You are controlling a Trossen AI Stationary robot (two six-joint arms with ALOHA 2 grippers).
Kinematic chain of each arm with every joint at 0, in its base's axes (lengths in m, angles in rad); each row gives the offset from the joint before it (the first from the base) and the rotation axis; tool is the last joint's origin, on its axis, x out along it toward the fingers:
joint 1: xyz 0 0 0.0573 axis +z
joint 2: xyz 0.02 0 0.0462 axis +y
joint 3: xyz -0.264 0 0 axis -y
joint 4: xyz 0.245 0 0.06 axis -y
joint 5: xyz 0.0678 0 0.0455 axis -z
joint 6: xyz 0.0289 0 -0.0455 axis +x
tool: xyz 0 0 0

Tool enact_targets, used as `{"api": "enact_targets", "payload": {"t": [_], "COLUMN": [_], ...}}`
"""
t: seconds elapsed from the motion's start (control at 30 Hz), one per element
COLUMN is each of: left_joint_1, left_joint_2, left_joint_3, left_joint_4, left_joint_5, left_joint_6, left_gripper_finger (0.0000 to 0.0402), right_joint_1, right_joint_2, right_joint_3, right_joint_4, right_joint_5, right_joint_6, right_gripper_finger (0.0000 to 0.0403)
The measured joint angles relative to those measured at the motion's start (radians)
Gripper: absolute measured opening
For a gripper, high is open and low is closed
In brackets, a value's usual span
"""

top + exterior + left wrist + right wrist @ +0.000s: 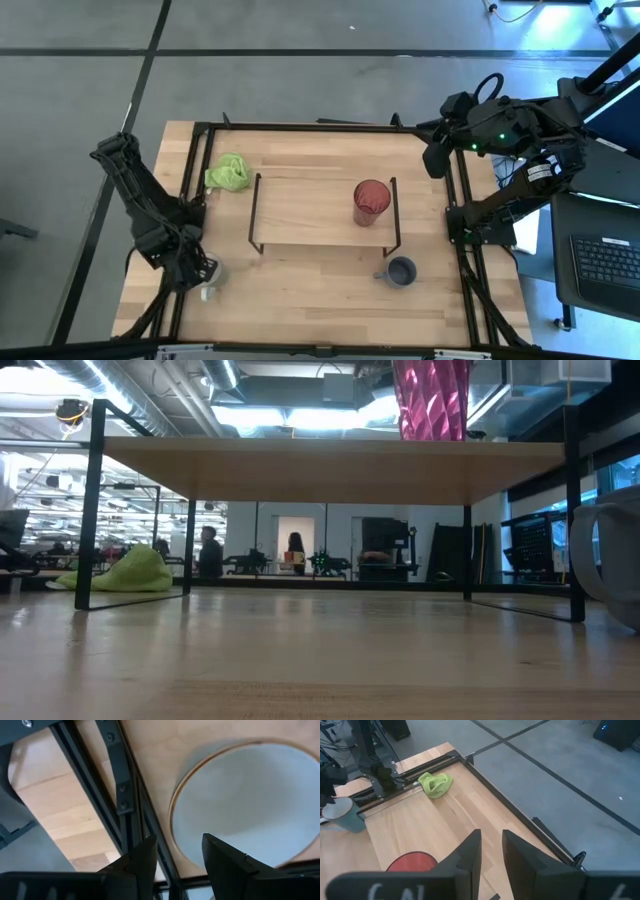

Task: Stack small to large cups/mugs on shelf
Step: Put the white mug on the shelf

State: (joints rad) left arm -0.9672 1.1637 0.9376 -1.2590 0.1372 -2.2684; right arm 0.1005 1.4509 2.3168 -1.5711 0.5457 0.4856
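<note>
The white mug stands on the table by its near left corner. My left gripper hangs open over it, one finger outside the rim and one over the hollow. The red tumbler stands upright on the right part of the shelf. The grey-blue mug sits on the table in front of the shelf's right near leg, handle toward the left. My right gripper is high above the table's far right corner, fingers a narrow gap apart and holding nothing. My left gripper comes at the white mug from above, pointing down, with its fingers on either side of the rim's wall. I cannot tell whether a finger touches the wall. The mug stands upright on the table.
A green cloth lump lies on the table left of the shelf's far end. A black frame runs along the table's edges, close beside the white mug. Bare wood lies in front of the shelf between the two mugs.
</note>
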Motion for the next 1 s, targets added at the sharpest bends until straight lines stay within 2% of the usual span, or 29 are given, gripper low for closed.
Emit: {"api": "enact_targets", "payload": {"t": [0.4, 0.8, 1.0], "left_joint_1": [0.0, 0.0, 0.016], "left_joint_2": [0.0, -0.001, -0.001], "left_joint_3": [-0.09, -0.094, -0.094], "left_joint_4": [0.075, 0.141, 0.146], "left_joint_5": [-0.014, 0.005, -0.003], "left_joint_6": [0.0, 0.0, 0.001], "left_gripper_finger": [0.0149, 0.0148, 0.0123], "right_joint_1": [0.0, 0.0, 0.0], "right_joint_2": [0.0, 0.0, 0.0], "right_joint_3": [0.0, 0.0, 0.0], "right_joint_4": [0.0, 0.0, 0.0], "right_joint_5": [0.001, 0.016, 0.02], "right_joint_6": [0.001, 0.0, -0.001], "right_gripper_finger": [0.0079, 0.0079, 0.0079]}}
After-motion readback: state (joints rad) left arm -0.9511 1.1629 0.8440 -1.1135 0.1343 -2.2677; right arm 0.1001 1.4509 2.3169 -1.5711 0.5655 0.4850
